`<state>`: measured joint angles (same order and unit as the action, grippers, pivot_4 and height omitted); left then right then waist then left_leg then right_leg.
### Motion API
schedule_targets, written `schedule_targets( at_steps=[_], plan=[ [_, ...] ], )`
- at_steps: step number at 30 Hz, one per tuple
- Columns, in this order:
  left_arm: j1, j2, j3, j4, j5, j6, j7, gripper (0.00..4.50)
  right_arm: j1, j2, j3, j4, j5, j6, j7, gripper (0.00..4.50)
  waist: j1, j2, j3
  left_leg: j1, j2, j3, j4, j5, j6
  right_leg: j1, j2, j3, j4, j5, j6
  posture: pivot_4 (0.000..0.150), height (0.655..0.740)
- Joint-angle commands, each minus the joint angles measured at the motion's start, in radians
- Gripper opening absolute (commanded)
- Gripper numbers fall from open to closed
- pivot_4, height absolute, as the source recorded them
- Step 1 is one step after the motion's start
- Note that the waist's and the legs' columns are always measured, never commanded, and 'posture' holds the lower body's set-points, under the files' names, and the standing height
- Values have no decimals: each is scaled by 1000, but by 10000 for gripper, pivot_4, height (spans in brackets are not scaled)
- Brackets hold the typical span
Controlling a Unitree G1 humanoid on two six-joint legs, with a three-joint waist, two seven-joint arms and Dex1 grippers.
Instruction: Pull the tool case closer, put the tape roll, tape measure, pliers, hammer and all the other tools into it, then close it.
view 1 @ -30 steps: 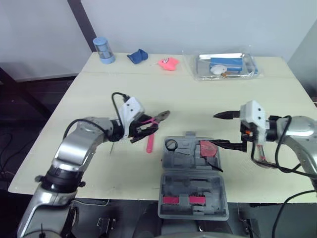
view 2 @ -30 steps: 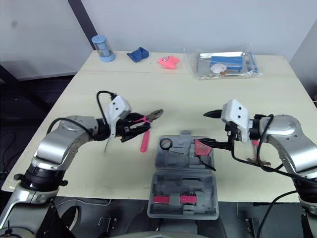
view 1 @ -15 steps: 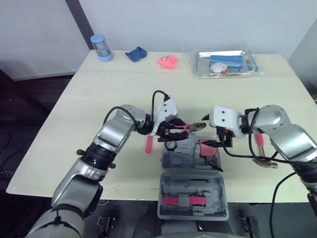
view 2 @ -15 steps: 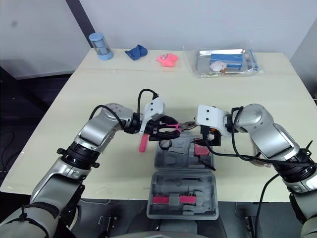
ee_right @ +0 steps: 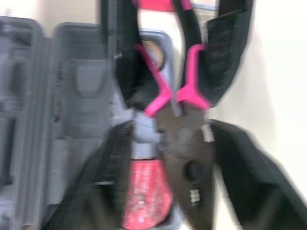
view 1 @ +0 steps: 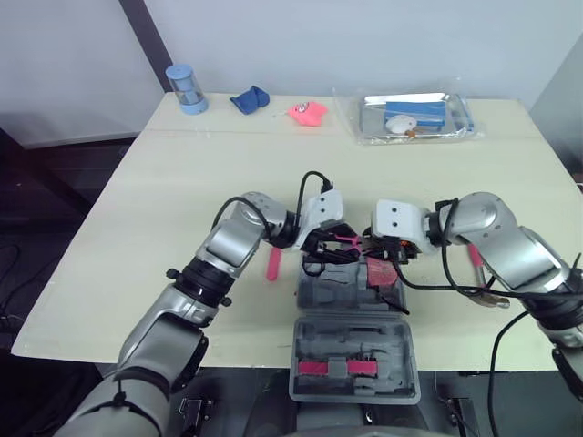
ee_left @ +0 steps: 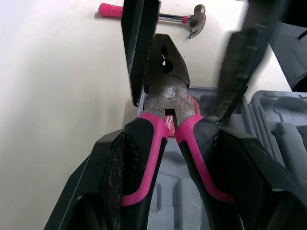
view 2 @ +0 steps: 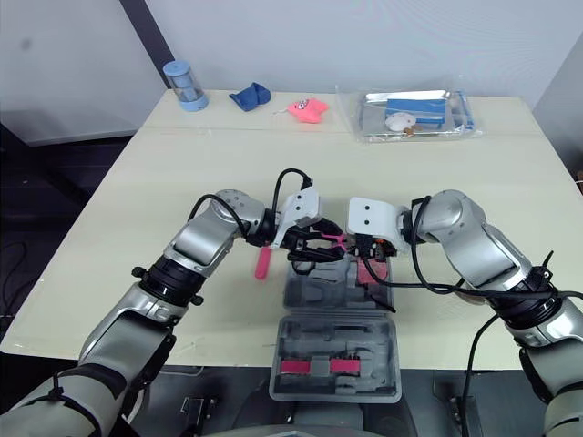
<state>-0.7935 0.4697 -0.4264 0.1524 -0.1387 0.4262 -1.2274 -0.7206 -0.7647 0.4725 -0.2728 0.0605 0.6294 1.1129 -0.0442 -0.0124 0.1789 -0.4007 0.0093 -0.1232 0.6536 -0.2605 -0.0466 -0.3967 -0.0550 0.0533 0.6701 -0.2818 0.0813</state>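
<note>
1. Over the open tool case (view 1: 353,339), the left hand (ee_left: 172,143) is clenched on the pink handles of the pliers (ee_left: 168,91), holding them just above the case's tray.
2. The right hand (ee_right: 172,139) meets it head-on. Its fingers are spread to either side of the pliers' steel nose and are not closed on it.
3. The case sits at the front edge of the worktop (view 1: 164,200), with its lid reaching past that edge. Broad bare surface lies to the robot's left and between the hands and the far edge.
4. Along the far edge stand a blue cup (view 1: 187,88), a blue cloth (view 1: 249,98), a small pink object (view 1: 308,112) and a clear packet (view 1: 414,118).
5. A pink-handled tool (view 1: 273,264) lies just left of the case. The hammer (ee_left: 158,17) lies to its right, partly hidden behind the right arm in the eye views.
6. A red item (ee_right: 144,199) lies in the tray beneath the right hand, but what it is cannot be made out. Any print on the red strips (view 1: 335,367) on the lid is too small to read.
</note>
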Motion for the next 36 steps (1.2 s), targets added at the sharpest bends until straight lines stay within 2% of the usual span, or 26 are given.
schedule_targets(
  at_steps=[1,26,28,29,31,36],
  plan=[
    [-25,-16,31,-17,-9,-17,9,24338,-10,5,-22,-14,-5,13,-2,11206,0,0,0,0,0,0,0,0,0,0,0,0,0,0,0,1500,7400],
    [-9,-18,47,-20,3,-88,-14,24338,-2,11,-5,16,-44,77,13,11197,-1,0,0,0,0,0,1,0,0,-1,0,0,3,0,0,1500,7400],
    [-10,-17,55,-16,0,-89,-12,34407,0,10,-9,14,-44,74,12,11196,0,0,0,0,0,0,1,0,0,-1,0,0,3,0,0,1500,7400],
    [-11,-16,58,-13,0,-92,-10,36629,0,9,-12,13,-43,72,12,11196,0,0,0,0,0,0,1,0,0,-1,0,0,3,0,0,1500,7400],
    [-11,-14,69,-8,-2,-105,-12,44793,1,5,-17,11,-42,69,14,11196,0,0,0,0,0,0,2,0,0,-1,0,0,3,0,0,1500,7400],
    [-5,8,108,-15,-24,-97,-31,44793,6,-11,-32,2,-39,65,24,11196,-3,0,0,0,0,0,2,0,0,-1,0,0,4,0,0,1500,7400]
  ],
)
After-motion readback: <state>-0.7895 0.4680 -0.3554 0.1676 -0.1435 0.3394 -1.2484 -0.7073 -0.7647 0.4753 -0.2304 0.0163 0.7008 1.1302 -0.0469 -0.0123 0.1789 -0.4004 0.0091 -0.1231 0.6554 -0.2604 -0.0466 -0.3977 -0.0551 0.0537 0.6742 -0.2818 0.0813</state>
